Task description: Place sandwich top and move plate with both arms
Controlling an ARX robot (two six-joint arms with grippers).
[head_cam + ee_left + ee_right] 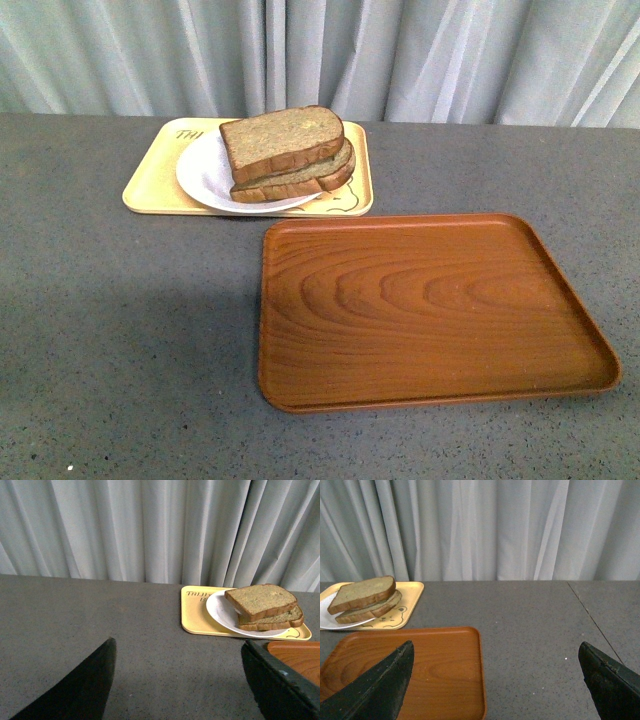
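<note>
The sandwich top (282, 136), a brown wholemeal slice, lies on a lower slice on the white plate (205, 175), which rests on the yellow tray. It also shows in the left wrist view (261, 600) on the plate (220, 612), and in the right wrist view (362, 592) with the plate (327, 622). Neither arm shows in the front view. My left gripper (180, 680) is open over bare table, well short of the plate. My right gripper (495, 680) is open, above the brown tray's edge and the table.
A yellow tray (150, 185) with a bear drawing sits at the back left. A large brown wood-grain tray (430, 305) lies in front of it, to the right, bare. Grey curtains (450, 50) close the far table edge.
</note>
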